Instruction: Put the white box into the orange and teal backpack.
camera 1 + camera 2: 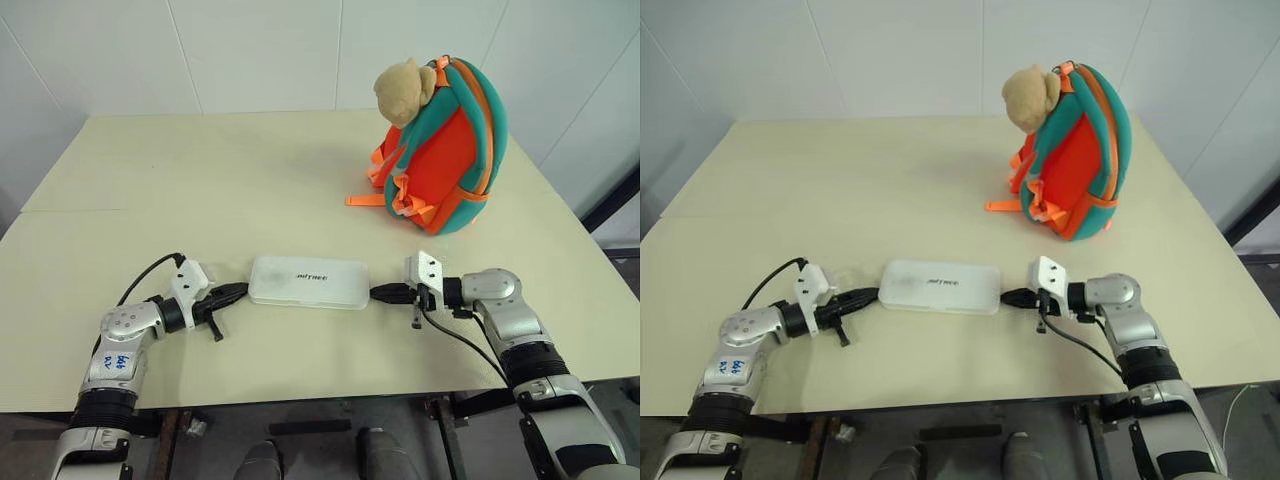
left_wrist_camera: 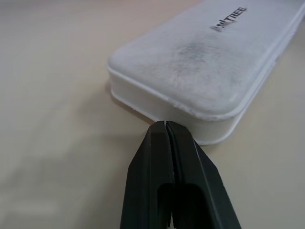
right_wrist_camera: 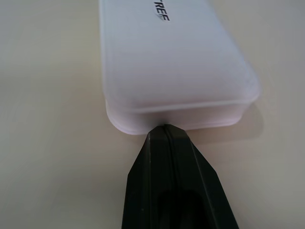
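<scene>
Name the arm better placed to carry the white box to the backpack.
Right, marginally. Both shut pincers, left pincer and right pincer, press the white box's ends, but the orange and teal backpack stands on the right side.

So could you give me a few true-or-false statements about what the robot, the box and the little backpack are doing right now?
1. The white box lies flat on the table, between the two grippers. True.
2. The left gripper has its fingers spread wide around the box. False: its fingers are shut, their tips at the box's end.
3. The right gripper is shut, its tip at the other end of the box. True.
4. The box is already inside the orange and teal backpack. False: it lies on the table, well in front of the backpack.
5. The backpack lies flat on its back. False: it stands upright, with a tan plush animal head at its top.
</scene>
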Available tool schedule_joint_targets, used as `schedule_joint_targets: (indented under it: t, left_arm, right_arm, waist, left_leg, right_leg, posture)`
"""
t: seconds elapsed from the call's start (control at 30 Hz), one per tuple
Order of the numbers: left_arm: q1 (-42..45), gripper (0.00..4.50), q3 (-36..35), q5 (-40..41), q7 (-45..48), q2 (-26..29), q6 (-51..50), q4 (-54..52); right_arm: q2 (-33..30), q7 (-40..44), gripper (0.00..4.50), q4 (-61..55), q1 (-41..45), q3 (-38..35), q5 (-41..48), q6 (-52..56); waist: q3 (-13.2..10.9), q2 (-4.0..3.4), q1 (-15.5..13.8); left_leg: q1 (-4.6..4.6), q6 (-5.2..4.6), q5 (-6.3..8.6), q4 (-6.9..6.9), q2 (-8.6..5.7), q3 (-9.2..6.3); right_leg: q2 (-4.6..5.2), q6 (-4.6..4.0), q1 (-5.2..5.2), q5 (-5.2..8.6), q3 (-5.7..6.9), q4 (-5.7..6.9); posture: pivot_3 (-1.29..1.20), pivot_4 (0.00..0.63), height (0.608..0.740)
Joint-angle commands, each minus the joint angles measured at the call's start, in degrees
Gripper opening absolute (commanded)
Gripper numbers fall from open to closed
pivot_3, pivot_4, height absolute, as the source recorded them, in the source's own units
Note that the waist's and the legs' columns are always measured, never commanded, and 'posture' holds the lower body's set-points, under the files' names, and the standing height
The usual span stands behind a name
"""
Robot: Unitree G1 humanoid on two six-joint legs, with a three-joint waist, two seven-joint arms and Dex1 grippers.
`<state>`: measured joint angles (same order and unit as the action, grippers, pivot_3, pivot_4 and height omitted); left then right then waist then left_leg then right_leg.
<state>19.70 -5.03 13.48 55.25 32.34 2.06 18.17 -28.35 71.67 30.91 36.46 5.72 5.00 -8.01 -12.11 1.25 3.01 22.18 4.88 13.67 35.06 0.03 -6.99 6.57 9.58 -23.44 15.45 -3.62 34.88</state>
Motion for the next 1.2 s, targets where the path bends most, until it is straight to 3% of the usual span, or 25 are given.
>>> schedule_joint_targets:
  t: [0.03,0.47,0.53,0.8,0.97,1.03,1.2]
  left_arm:
    - [-1.12,0.06,3.33,1.46,2.88,-1.26,-1.23,-5.84]
    - [-0.81,0.06,2.05,-1.93,-0.89,0.57,-2.32,-6.48]
    - [0.23,0.0,1.69,-2.96,-1.25,2.32,-2.99,-5.35]
    - [0.93,2.37,0.52,-1.85,1.01,8.29,-7.78,-3.55]
    - [2.6,3.86,-5.01,7.76,-0.1,8.23,-25.29,-5.67]
    - [4.79,4.47,-7.03,13.63,0.67,7.96,-34.98,-6.23]
    - [12.29,4.49,-5.91,22.63,1.62,9.48,-62.47,-4.04]
  right_arm:
    - [0.87,-0.6,0.0,-0.93,1.23,0.47,0.64,-1.66]
    - [-0.09,0.63,0.0,-1.43,0.57,-0.16,2.03,-0.8]
    - [-1.22,1.26,0.35,-1.17,1.25,-1.01,2.57,-0.08]
    - [-6.97,3.96,2.85,0.37,2.68,-1.76,2.43,1.09]
    - [-9.95,6.1,4.45,-3.3,4.37,-2.27,5.0,11.8]
    - [-11.0,7.79,4.5,-7.34,4.56,-1.64,7.26,19.83]
    - [-11.18,9.02,4.5,-17.66,4.41,0.18,12.31,36.74]
  waist:
    - [0.0,0.0,0.0]
    - [0.0,0.0,0.0]
    - [0.0,0.0,0.02]
    - [0.0,0.0,0.16]
    - [-0.01,0.01,0.14]
    - [-0.01,0.01,0.12]
    - [-0.01,0.02,0.15]
  left_leg:
    - [0.0,0.0,0.0,0.0,0.0,0.0]
    - [0.0,0.0,0.0,0.0,0.0,-0.01]
    - [-0.01,-0.02,-0.01,0.0,0.0,-0.01]
    - [0.01,-0.03,-0.03,-0.08,0.0,-0.01]
    - [0.05,-0.04,-0.01,-0.09,0.0,-0.01]
    - [0.06,-0.05,-0.01,-0.08,0.0,-0.04]
    - [0.07,-0.04,-0.01,-0.01,-0.01,-0.11]
  right_leg:
    - [0.0,0.0,0.01,0.0,0.0,-0.02]
    - [0.0,0.0,0.01,0.0,0.0,-0.02]
    - [-0.01,0.0,0.02,0.0,0.0,-0.02]
    - [-0.01,0.0,-0.01,0.01,0.0,-0.07]
    - [0.0,0.01,-0.02,0.02,0.0,-0.11]
    - [-0.01,0.03,-0.03,0.04,0.0,-0.08]
    - [-0.02,0.08,-0.01,0.07,0.04,0.03]
  posture:
    - [0.0,0.15,0.74]
    - [0.0,0.15,0.74]
    - [0.0,0.15,0.74]
    - [0.0,0.15,0.74]
    - [0.0,0.15,0.74]
    - [0.0,0.15,0.74]
    - [0.0,0.15,0.74]
